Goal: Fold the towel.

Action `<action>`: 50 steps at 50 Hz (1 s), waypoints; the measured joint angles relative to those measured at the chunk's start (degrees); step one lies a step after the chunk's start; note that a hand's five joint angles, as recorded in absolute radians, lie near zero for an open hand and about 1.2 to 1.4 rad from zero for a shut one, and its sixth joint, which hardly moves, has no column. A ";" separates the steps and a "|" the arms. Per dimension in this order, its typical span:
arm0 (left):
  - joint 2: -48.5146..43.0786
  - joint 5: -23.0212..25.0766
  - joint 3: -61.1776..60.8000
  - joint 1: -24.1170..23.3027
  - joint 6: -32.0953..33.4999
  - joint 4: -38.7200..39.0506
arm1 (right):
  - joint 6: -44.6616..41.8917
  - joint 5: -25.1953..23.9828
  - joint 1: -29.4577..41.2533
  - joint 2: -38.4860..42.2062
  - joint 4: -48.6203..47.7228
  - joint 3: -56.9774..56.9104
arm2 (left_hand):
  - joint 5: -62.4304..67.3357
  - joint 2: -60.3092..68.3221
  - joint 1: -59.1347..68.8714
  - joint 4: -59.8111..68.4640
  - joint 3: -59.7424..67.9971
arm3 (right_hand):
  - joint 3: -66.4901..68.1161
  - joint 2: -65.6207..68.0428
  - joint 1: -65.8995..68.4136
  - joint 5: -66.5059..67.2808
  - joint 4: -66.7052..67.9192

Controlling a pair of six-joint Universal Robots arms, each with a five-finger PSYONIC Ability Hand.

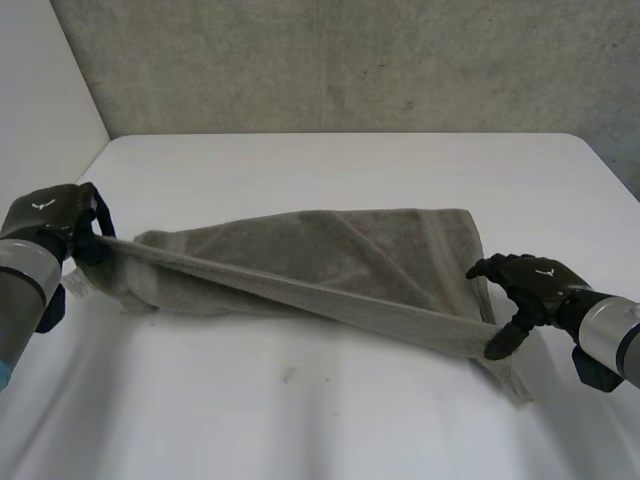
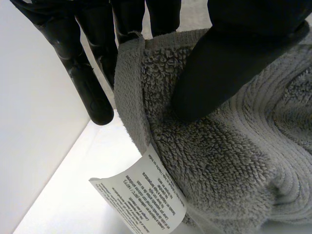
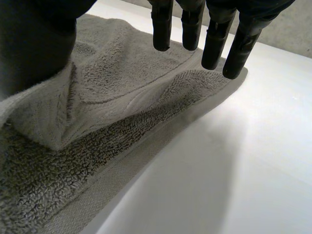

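A grey-green towel (image 1: pixel 330 250) lies loosely folded across the middle of the white table (image 1: pixel 330 410), its near edge pulled up into a taut band between my two hands. My left hand (image 1: pixel 55 220) holds the towel's left corner above the table. In the left wrist view its thumb (image 2: pixel 224 63) presses the towel (image 2: pixel 219 161) against the fingers (image 2: pixel 83 73), and a white care label (image 2: pixel 141 200) hangs below the corner. My right hand (image 1: pixel 535 285) is at the right corner. Its fingers (image 3: pixel 214 44) stand straight and clear above the towel (image 3: pixel 97 122), with only the thumb (image 3: pixel 34 44) against the edge.
A grey wall (image 1: pixel 350 60) stands behind the table's far edge, and a pale panel (image 1: pixel 40 90) rises at the far left. Bare tabletop lies in front of the towel and beyond it.
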 measured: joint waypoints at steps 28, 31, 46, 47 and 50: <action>0.25 0.69 -4.10 -0.67 -0.40 1.77 | -9.37 -0.79 0.53 -15.71 -7.59 6.39 | 0.50 0.01 0.05 0.01 0.00 | 54.15 54.05 55.11 54.54 53.36; 0.27 0.69 -4.17 -0.88 -0.39 1.78 | -8.89 -0.71 0.66 -19.98 -16.33 7.22 | 0.50 0.01 0.05 0.01 0.00 | 42.75 42.21 42.90 42.98 41.86; 0.18 0.69 -5.04 -1.93 -0.36 1.82 | -9.39 -0.40 1.33 -9.36 -3.37 4.56 | 0.50 0.02 0.05 0.01 0.00 | -1.13 -1.38 -0.85 -1.35 -1.06; 0.11 0.69 -5.07 -2.02 -0.35 1.83 | -10.04 -0.37 1.26 -8.09 -1.46 4.08 | 0.50 0.02 0.05 0.01 0.00 | -1.13 -1.38 -0.85 -1.36 -1.06; -0.08 0.69 -5.13 -2.29 -0.30 1.83 | -11.15 -0.35 0.94 -5.95 1.21 3.38 | 0.50 0.02 0.05 0.01 0.00 | -1.13 -1.38 -0.85 -1.36 -1.06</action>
